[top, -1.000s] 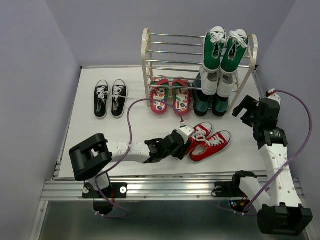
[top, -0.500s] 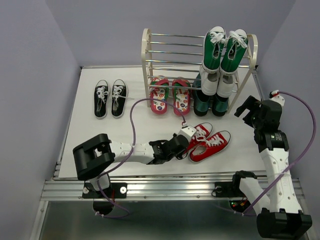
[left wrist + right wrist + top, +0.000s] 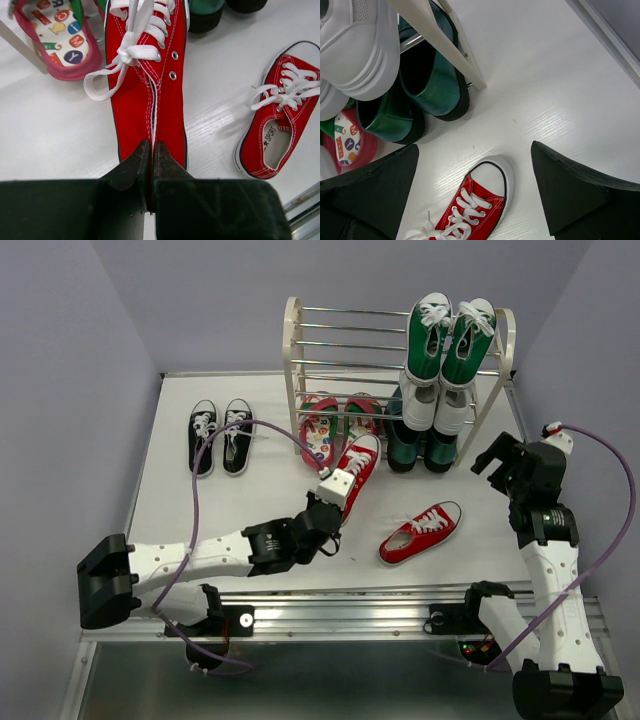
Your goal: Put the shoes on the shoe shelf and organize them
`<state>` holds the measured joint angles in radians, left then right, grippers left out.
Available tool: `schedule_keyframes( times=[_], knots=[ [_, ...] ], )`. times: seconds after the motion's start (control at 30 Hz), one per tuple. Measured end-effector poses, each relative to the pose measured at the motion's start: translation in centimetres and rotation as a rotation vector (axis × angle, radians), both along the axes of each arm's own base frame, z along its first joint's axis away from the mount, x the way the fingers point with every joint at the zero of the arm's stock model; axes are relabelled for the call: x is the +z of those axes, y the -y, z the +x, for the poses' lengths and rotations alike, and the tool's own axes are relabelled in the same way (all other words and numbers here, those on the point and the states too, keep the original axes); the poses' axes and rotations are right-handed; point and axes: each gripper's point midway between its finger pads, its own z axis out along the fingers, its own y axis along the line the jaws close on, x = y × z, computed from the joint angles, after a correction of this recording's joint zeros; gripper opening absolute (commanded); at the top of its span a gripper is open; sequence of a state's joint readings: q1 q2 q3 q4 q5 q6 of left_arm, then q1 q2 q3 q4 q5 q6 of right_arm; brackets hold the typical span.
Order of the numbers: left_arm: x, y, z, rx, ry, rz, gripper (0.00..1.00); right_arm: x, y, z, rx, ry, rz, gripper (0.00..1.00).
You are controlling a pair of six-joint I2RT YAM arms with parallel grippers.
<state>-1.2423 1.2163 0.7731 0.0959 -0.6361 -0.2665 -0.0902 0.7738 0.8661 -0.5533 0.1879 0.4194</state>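
**Item: red sneaker, held** (image 3: 150,95). It hangs above the middle of the table, just near the shoe shelf (image 3: 292,360), with its toe reaching over the right-hand shoe of the flip-flops (image 3: 318,430).
**Grip:** the left gripper (image 3: 151,150) has its jaws pressed together on the thin heel collar. The right gripper (image 3: 475,170) hangs at the right end of the shelf with its fingers spread wide, holding nothing.
**Orientation:** the long axis runs near to far, leaning slightly right. The toe points far toward the shelf, the heel is near in the jaws, and the laces face up.
**Mate:** the second red sneaker (image 3: 420,533) lies loose on the table, near and to the right.
**Hazards, as judged:**
- The pinch takes only fabric at one end, so the toe may droop or swing, or the shoe may slip free.
- The loose lace loop may snag a rod.
- Pushed straight on, the toe would likely shove the flip-flops, since that low slot is already taken.
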Motion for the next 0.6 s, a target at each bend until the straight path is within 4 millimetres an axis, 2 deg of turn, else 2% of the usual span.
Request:
schedule_keyframes(
  times=[0.37, 0.53, 0.6],
  knots=[
    [6.0, -3.7, -0.3, 0.036, 0.100, -0.066, 0.00, -0.2, 0.0, -0.3, -0.006, 0.001, 0.001, 1.00],
    [9.1, -3.9, 0.5, 0.072, 0.160, -0.097, 0.00, -0.3, 0.0, -0.3, -0.005, 0.001, 0.001, 1.00],
    [10.1, -3.4, 1.1, 0.095, 0.186, -0.093, 0.00, -0.3, 0.0, -0.3, -0.005, 0.001, 0.001, 1.00]
  ],
)
